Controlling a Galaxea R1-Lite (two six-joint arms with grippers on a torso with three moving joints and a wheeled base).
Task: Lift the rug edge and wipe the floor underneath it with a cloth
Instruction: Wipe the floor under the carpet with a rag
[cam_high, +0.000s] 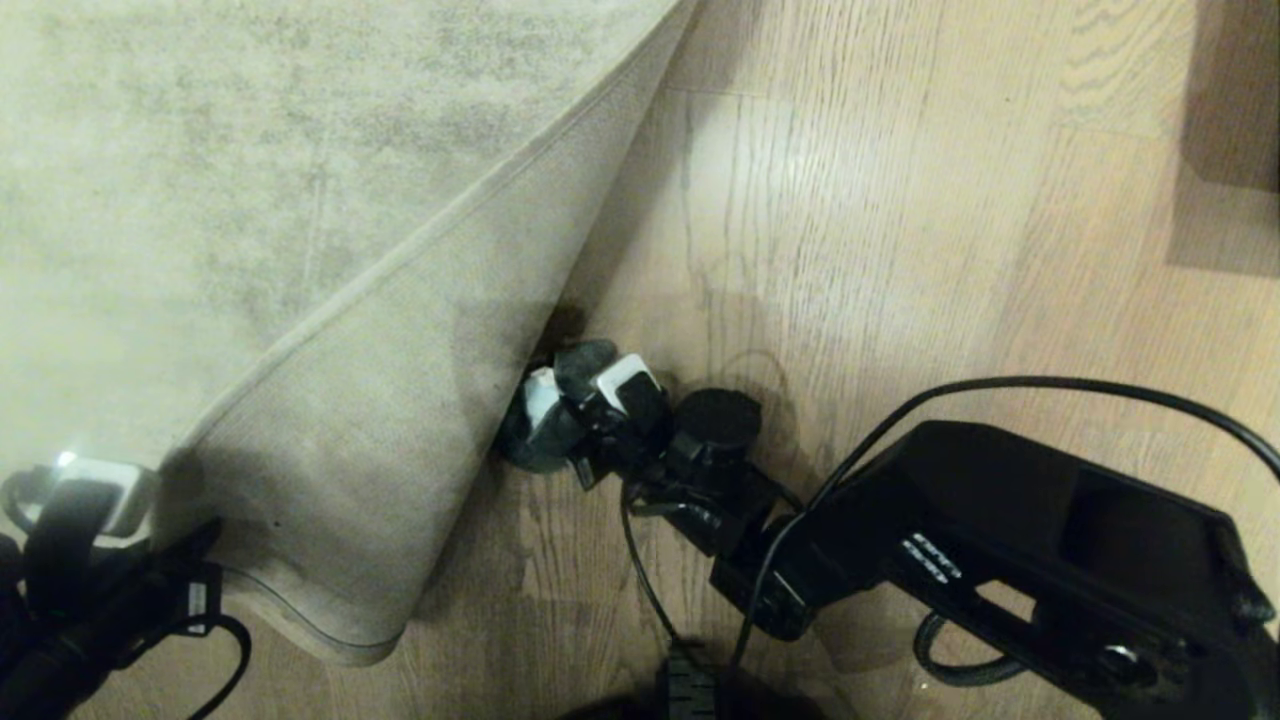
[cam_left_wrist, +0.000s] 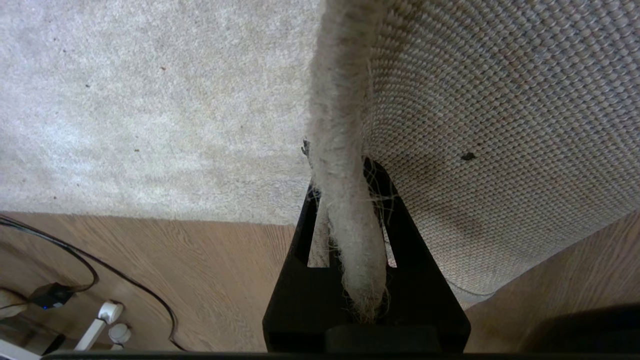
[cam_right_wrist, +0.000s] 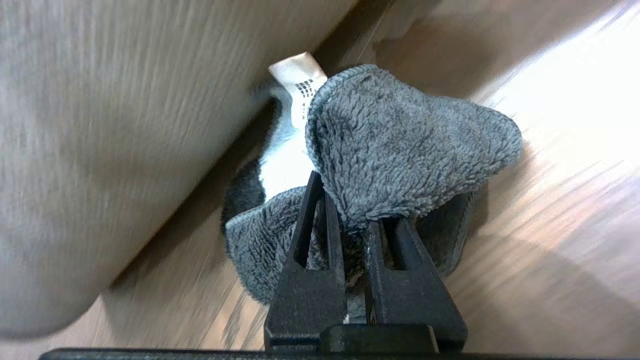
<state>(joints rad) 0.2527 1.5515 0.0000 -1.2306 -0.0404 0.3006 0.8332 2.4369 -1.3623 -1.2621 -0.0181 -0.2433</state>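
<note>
1. The left gripper (cam_left_wrist: 350, 220), at the lower left of the head view, is holding the rug edge (cam_left_wrist: 345, 165), the thin hemmed border of the large pale grey-beige rug (cam_high: 200, 180); its black jaws are clamped together on this border.
2. The head view is showing the lifted corner folded over, so the plain backing is facing up and is hanging like a flap above the floor (cam_high: 850, 250) of light-brown wooden planks with dark grain.
3. The left wrist view is showing what the head view is not: the coarse woven backing (cam_left_wrist: 500, 100) from close, loose fibres at the hem, and a black cable (cam_left_wrist: 90, 265) lying on the planks.
4. The right gripper (cam_right_wrist: 355, 240) is reaching from the lower right; its jaws are closed on the cloth (cam_right_wrist: 400, 150), a small dark grey-green fluffy rag.
5. The cloth is held just beside the foot of the lifted flap.
6. The right wrist view is showing a white label (cam_right_wrist: 300, 80) on the cloth.
</note>
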